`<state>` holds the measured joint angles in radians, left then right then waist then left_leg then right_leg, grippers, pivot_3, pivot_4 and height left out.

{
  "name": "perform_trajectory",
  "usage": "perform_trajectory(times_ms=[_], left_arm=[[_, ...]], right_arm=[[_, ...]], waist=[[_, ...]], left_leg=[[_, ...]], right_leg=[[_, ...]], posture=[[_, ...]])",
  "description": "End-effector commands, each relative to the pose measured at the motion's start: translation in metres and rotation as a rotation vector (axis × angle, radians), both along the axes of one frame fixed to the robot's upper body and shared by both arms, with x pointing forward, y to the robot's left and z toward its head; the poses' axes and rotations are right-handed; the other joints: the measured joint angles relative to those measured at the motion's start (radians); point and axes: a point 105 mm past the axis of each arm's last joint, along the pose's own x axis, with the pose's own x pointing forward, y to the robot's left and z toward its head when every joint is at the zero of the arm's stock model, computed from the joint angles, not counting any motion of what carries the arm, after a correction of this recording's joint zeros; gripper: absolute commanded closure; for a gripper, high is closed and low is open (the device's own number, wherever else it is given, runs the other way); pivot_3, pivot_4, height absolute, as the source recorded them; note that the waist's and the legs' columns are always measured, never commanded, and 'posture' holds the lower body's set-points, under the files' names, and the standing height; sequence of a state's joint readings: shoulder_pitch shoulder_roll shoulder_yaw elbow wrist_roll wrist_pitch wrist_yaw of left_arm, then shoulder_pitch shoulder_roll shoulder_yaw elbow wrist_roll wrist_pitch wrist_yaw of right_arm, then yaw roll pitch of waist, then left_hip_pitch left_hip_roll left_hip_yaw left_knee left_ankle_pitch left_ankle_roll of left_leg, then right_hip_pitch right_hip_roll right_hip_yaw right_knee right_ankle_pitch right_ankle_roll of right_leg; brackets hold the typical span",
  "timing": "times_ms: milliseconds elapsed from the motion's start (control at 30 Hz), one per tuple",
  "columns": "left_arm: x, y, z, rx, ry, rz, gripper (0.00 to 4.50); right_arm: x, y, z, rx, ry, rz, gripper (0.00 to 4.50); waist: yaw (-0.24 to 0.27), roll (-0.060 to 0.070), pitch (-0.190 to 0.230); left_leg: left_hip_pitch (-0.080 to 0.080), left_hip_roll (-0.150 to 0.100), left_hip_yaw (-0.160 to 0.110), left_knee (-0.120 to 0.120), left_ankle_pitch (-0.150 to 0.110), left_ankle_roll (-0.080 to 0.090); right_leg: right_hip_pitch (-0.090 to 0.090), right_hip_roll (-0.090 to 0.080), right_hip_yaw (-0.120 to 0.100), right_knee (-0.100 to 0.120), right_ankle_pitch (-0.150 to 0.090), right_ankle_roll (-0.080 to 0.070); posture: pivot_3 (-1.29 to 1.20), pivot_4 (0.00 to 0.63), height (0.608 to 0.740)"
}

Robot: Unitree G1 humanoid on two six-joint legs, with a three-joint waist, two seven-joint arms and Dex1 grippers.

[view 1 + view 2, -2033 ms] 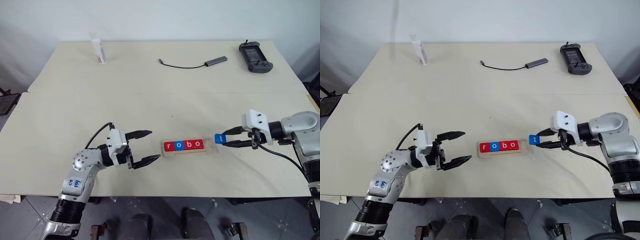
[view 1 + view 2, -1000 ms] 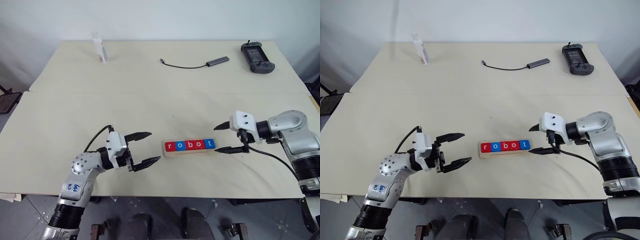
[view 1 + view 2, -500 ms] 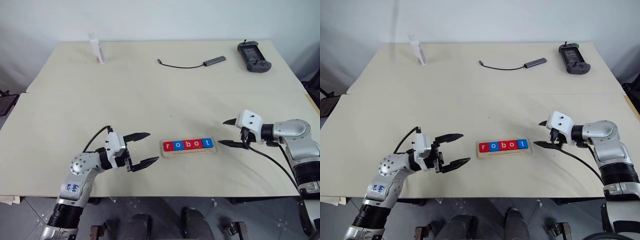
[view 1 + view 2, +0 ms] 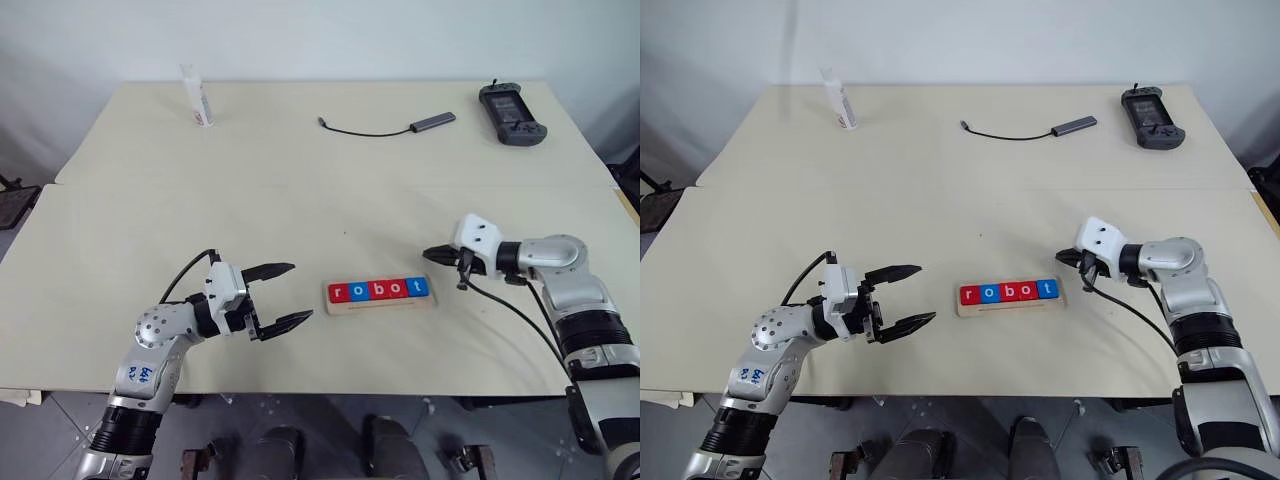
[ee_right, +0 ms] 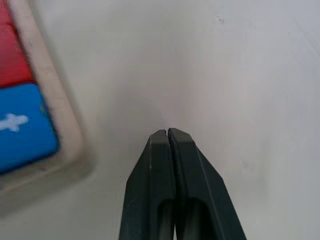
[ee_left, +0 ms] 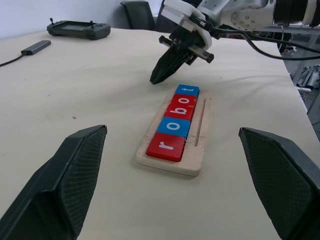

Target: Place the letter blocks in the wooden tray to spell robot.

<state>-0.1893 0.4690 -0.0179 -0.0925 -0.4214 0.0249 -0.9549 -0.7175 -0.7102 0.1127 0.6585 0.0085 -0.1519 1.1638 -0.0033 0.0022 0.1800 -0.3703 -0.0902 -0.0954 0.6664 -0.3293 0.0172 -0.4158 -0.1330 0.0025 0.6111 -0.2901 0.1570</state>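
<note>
Near the desk's (image 4: 300, 170) front edge, the pale wooden tray (image 4: 380, 303) holds five glossy square letter blocks (image 4: 380, 290) reading "robot". The right gripper (image 4: 432, 255), black tapered fingers pressed together, points just beyond its blue "t" end. The left gripper (image 4: 284, 296) gapes wide, short of the "r" end.

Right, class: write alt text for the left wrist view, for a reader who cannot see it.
Five letter blocks spell "robot" in a wooden tray on a pale table. The right end effector, shut, points down just beyond the tray's far end, and the left end effector's open fingers frame the foreground.
</note>
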Motion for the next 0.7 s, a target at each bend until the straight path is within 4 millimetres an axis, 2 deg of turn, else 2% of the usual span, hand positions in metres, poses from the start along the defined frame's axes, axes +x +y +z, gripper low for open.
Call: perform_trajectory(times_ms=[33, 700], left_arm=[[-0.002, -0.001, 0.009, 0.0, -0.038, -0.002, 0.0], [-0.005, 0.0, 0.006, 0.0, -0.028, -0.013, 0.0]], right_arm=[[-0.007, 0.005, -0.002, -0.022, 0.047, 0.052, 4.45], [-0.034, 0.005, -0.007, -0.021, 0.126, 0.094, 4.45]], waist=[[0.0, 0.0, 0.0], [0.002, 0.0, 0.0]], left_leg=[[0.0, 0.0, 0.0, 0.0, 0.0, 0.0], [0.0, 0.0, 0.0, 0.0, 0.0, 0.0]], right_leg=[[0.0, 0.0, 0.0, 0.0, 0.0, 0.0], [0.0, 0.0, 0.0, 0.0, 0.0, 0.0]], posture=[[0.0, 0.15, 0.74], [0.0, 0.15, 0.74]])
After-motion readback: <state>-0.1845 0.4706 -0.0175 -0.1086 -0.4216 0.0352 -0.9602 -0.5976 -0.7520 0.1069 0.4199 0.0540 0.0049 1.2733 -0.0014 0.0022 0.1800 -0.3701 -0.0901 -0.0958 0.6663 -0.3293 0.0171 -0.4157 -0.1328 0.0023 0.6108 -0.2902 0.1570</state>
